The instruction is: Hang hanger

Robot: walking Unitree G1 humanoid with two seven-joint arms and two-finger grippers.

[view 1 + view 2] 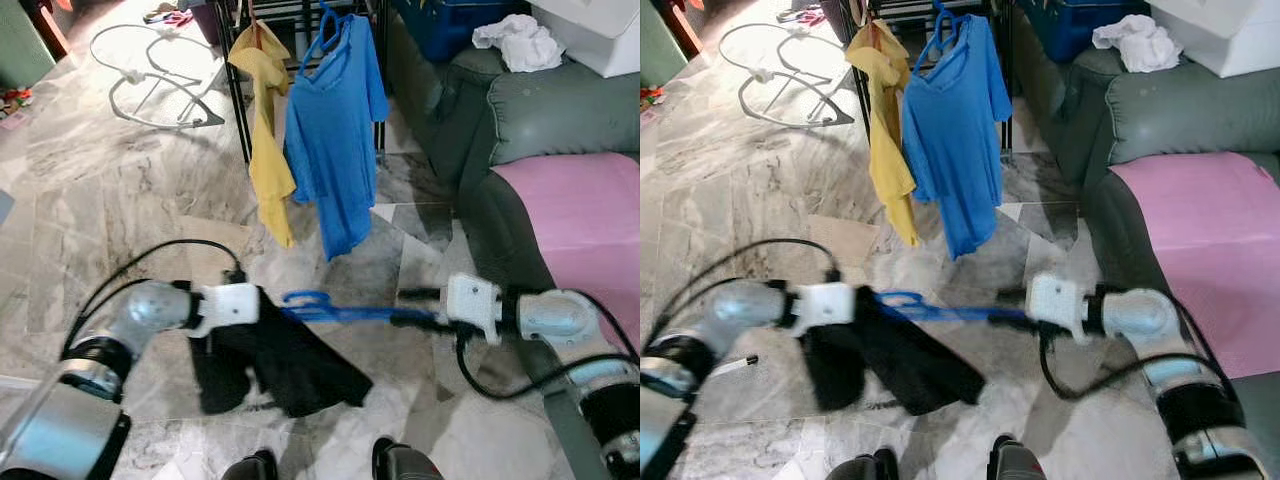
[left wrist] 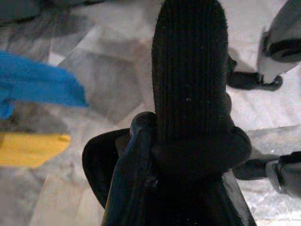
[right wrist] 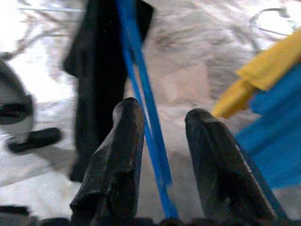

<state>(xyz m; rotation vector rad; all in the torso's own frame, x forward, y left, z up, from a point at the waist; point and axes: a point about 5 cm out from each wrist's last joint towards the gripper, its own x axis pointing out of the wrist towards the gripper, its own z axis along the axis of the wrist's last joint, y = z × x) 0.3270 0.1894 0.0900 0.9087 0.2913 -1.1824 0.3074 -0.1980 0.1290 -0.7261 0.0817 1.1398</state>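
Low over a marble floor [image 1: 90,200], the robot holds a blue hanger [image 1: 330,312] level between its two arms, with a black garment [image 1: 285,365] draped from the left end. The left end effector [image 1: 245,305] is clenched on the black cloth and the hanger end beneath it, likely to keep the garment from sliding off. The right end effector [image 3: 157,155] has the hanger's thin blue bar between its two open fingers; the fingers stand a little apart in the wrist view, so I judge that it is not gripping the far end. Well ahead stands a dark clothes rack [image 1: 240,90] already carrying a yellow garment [image 1: 268,130] and a blue shirt [image 1: 335,140], which is probably where this hanger belongs. A grey sofa [image 1: 520,120] with a pink cover [image 1: 590,220] sits to the right. The rack's top rail is cut off, so free space on it cannot be judged. The hanger's hook is blurred and partly hidden by cloth.
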